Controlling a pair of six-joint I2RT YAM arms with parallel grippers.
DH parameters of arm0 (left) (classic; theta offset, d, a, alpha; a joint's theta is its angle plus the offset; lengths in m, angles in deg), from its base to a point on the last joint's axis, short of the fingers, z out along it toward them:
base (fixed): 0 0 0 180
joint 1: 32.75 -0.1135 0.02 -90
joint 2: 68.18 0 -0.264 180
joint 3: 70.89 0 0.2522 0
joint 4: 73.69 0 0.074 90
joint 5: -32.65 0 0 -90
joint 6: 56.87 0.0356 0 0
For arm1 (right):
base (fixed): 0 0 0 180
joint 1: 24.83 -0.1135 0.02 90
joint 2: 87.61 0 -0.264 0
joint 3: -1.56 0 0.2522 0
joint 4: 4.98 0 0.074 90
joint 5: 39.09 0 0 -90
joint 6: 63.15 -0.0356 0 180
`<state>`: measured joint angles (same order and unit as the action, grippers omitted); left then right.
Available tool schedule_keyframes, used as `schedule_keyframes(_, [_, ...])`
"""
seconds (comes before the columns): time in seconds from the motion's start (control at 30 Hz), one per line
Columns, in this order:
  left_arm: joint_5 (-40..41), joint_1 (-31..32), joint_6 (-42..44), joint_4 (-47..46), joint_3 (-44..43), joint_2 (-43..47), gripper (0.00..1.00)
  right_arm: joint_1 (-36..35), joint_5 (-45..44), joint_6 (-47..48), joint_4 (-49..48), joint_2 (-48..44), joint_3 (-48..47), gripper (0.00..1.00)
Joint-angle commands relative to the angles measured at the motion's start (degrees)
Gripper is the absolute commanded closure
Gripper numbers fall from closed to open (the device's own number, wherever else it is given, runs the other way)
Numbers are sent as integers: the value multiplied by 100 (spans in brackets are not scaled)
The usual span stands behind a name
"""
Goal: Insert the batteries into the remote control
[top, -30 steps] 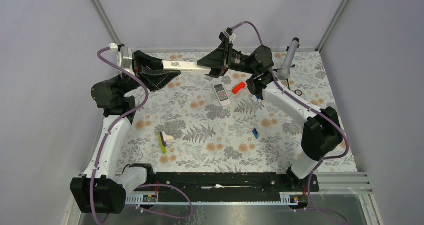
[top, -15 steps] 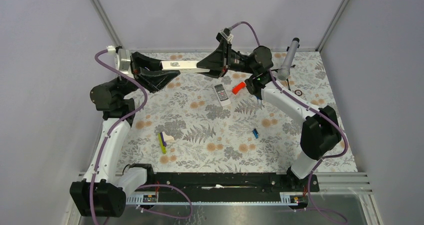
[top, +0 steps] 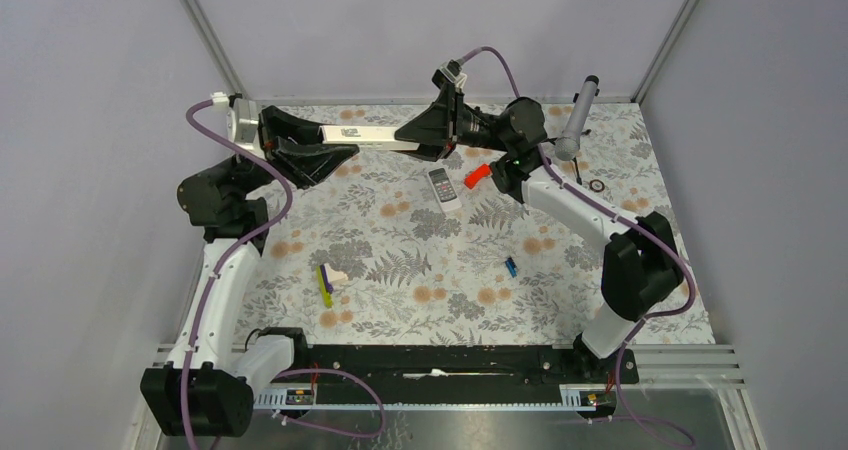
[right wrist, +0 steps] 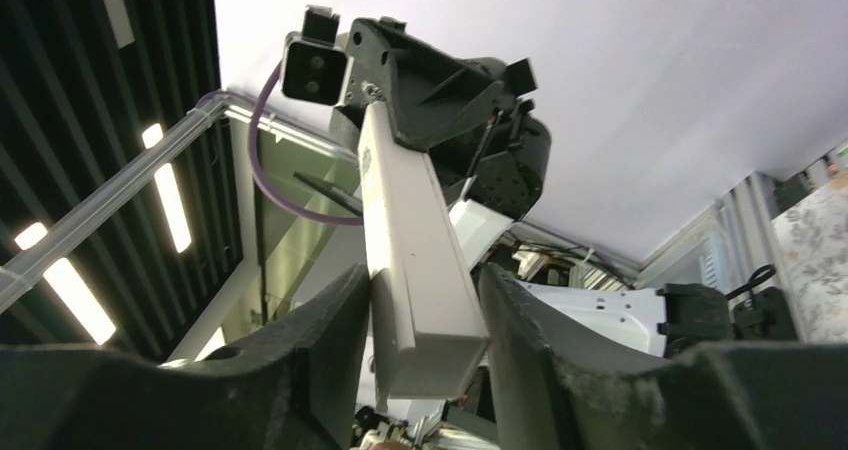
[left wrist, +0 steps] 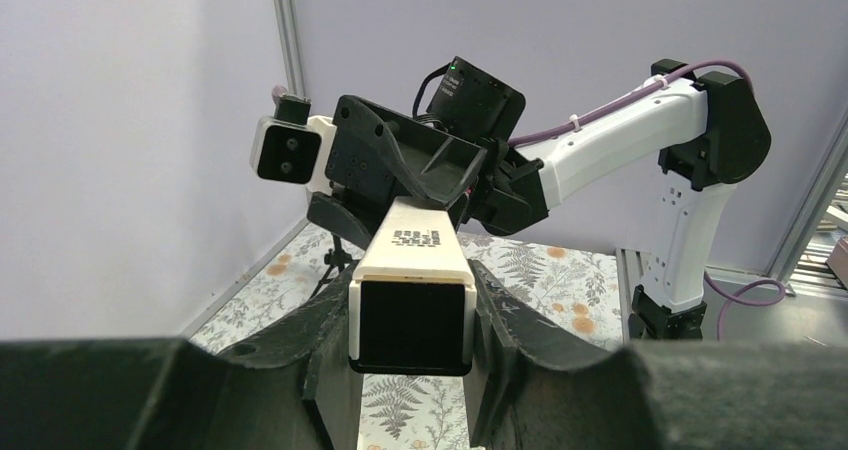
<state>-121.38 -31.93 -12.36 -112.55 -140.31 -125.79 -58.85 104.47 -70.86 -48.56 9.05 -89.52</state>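
Table [top: 560, 300] with floral cloth, both arms reaching to the far side.

The left gripper [top: 335, 140] and right gripper [top: 425, 135] share one long white bar [top: 375, 136], the remote control, held level in the air between them. In the left wrist view the fingers [left wrist: 330, 360] pinch the near end of the bar from both sides. In the right wrist view the fingers [right wrist: 335, 340] press on the other end the same way. Both grippers are on a task item.

Another handheld device [top: 441, 187] lies flat on the cloth, buttons and display up, just below the raised bar and touched by nothing. An orange-red cylinder [top: 478, 176] lies just beside it on the right, under the right forearm.

The blue battery [top: 510, 266] sits alone, well apart from that device, nearer the bases. The red-and-black battery can't be picked out, too small or hidden. A yellow-and-purple piece [top: 324, 284] lies on the left, unclear what it is.

Step, as a judgement: loading has not started, and both hands are tied up with the bar. Next the right gripper likely keeps working at its end of the bar while the left holds it. After that, fetch the blue battery. The battery is tiny, so the pinch must be centred.
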Motion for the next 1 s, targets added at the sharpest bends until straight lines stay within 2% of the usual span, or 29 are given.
schedule_keyframes(0.0, [189, -73, -320, -767, -182, 184, 100, 203, -21, 1084, 962, -199, 12, 44])
schedule_keyframes(0.1, [167, -73, -236, -637, -182, 217, 100, 211, -146, 1738, 1824, -339, -25, 35])
schedule_keyframes(0.27, [74, -73, 249, -28, -199, 303, 100, 214, -416, 2647, 3058, -514, -137, 34])
schedule_keyframes(0.5, [-31, -73, 879, 780, -207, 401, 100, 212, -630, 3218, 3715, -633, -235, 45])
schedule_keyframes(0.63, [-23, -73, 1428, 1445, -225, 497, 100, 212, -558, 3279, 4062, -598, -426, 58])
schedule_keyframes(0.7, [-5, -73, 1677, 1734, -218, 556, 100, 220, -485, 3082, 3895, -592, -420, 63])
schedule_keyframes(0.8, [53, -73, 1966, 2061, -188, 602, 100, 216, -357, 2754, 3599, -565, -402, 66])
schedule_keyframes(0.83, [71, -73, 2000, 2085, -164, 619, 100, 220, -329, 2682, 3550, -557, -406, 62])
schedule_keyframes(0.9, [118, -75, 2018, 2069, -112, 642, 100, 221, -292, 2549, 3393, -548, -343, 43])
schedule_keyframes(0.97, [125, -73, 2010, 2037, -95, 639, 100, 221, -298, 2373, 3199, -573, -229, 31])
